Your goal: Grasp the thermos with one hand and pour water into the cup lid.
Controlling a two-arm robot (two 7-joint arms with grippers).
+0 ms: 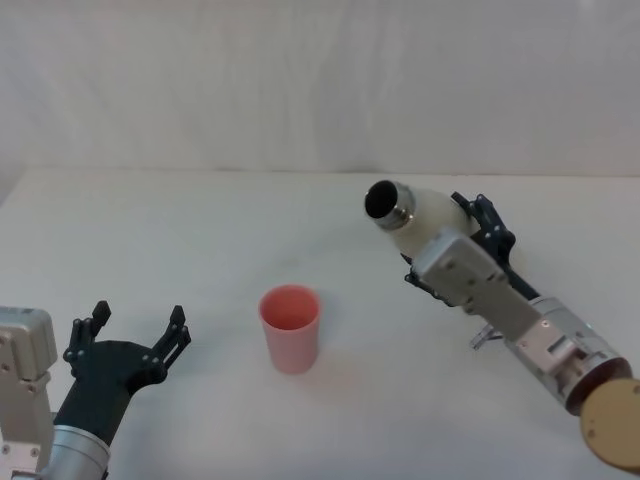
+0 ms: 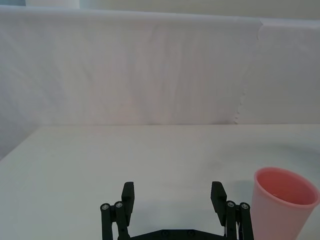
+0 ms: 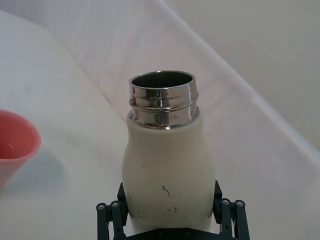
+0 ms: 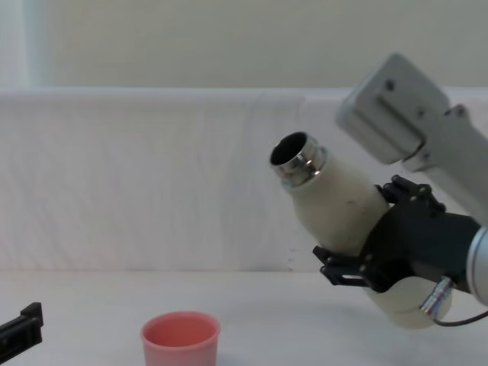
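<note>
One gripper (image 4: 381, 255) around thermos (image 4: 343, 202)

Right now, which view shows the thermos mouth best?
The right wrist view: the thermos mouth faces the camera, open and uncapped. Head and chest views show it tilted toward the cup, held by the right gripper.

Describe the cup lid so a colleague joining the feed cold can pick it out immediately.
Start from the white table: the cup lid stands upright near its middle, between the open left end effector and the right end effector, which holds the tilted thermos aloft. It is the only pink thing there, a small, open-topped tapered cup, far shorter than the cream thermos with its steel neck.
</note>
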